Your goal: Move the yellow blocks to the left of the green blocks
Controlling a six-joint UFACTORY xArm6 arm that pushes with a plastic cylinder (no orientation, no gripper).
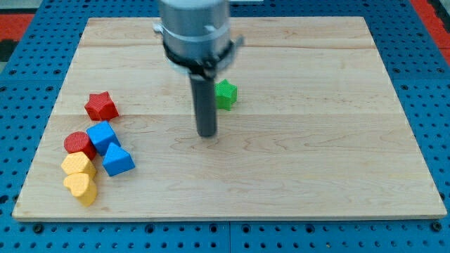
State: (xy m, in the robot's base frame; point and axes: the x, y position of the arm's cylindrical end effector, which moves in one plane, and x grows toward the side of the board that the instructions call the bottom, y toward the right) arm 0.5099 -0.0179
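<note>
Two yellow blocks lie at the view's bottom left: a yellow block [77, 165] of rounded shape and, just below it, a yellow heart [82, 188]. They touch each other. One green block [226, 94], star-like, sits near the board's middle, partly hidden behind my rod. My tip [206, 133] rests on the board just below and left of the green block, far to the right of the yellow blocks.
A red star [100, 106], a red cylinder [79, 144], a blue cube [103, 135] and a blue triangular block [117, 161] cluster beside the yellow blocks at the left. The wooden board [316, 154] lies on a blue pegboard.
</note>
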